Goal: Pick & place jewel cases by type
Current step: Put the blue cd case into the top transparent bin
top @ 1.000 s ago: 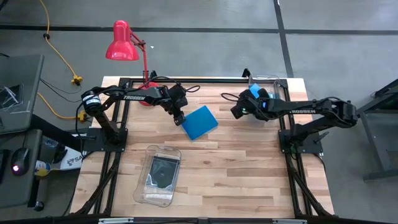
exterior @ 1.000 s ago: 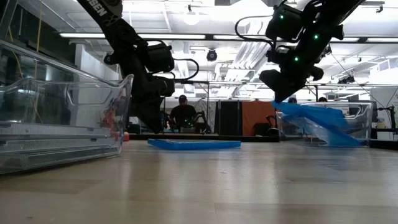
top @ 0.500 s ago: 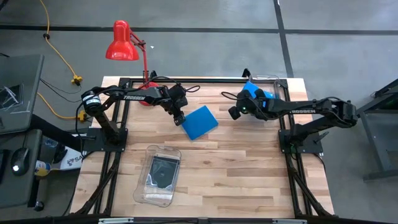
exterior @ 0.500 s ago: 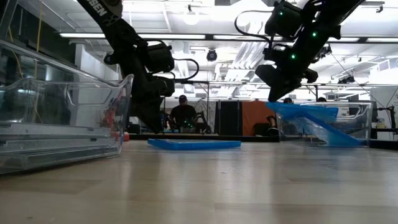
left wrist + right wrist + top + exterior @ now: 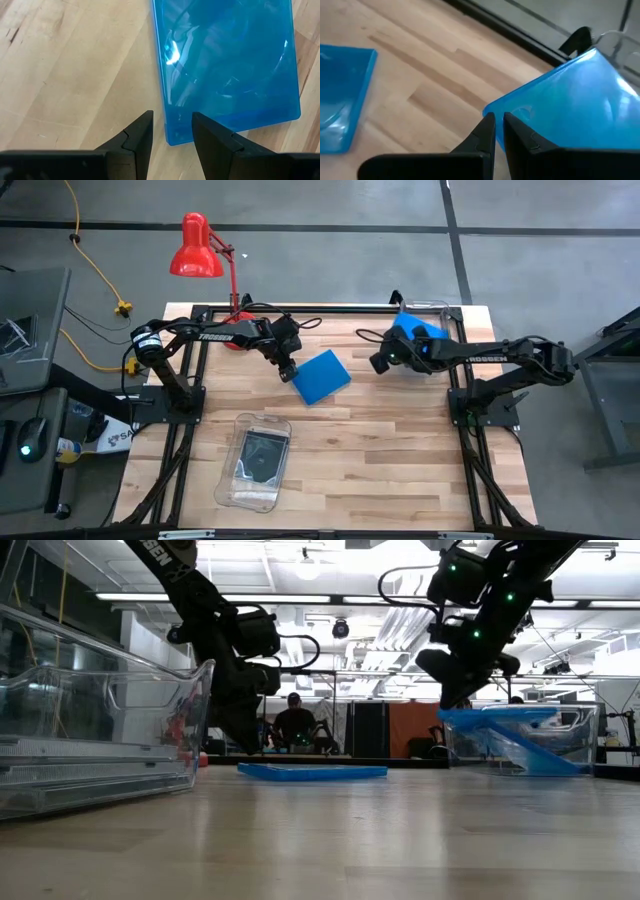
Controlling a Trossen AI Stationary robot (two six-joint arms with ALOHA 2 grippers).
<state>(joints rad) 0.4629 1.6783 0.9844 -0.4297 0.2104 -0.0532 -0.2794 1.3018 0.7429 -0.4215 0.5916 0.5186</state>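
Note:
A blue jewel case (image 5: 322, 376) lies flat on the wooden table; it is the blue slab (image 5: 312, 772) in the low view. My left gripper (image 5: 172, 131) is open, tilted down at the case's near left corner (image 5: 172, 141), one finger on each side of it. My right gripper (image 5: 499, 131) is shut on a second blue jewel case (image 5: 416, 331), held over the clear bin (image 5: 445, 310) at the far right. Another blue case (image 5: 525, 752) leans inside that bin. My left gripper's fingers straddle the flat case's corner; whether they touch it I cannot tell. My right gripper pinches the held case's corner (image 5: 512, 111) between its two fingers, which slant down toward the table's far edge. The case (image 5: 500, 714) is lifted clear and about level, over the bin's rim.
A second clear bin (image 5: 255, 462) near the front left holds a dark case (image 5: 262, 454). A red desk lamp (image 5: 197, 248) stands at the far left corner. A person (image 5: 295, 725) sits in the room behind the table. Bare wood lies across the table's middle and right.
My right gripper has rolled at the wrist without shifting place. Its blue case, which slanted down toward the bin, now sits about level, its far end raised. The grip stays shut.

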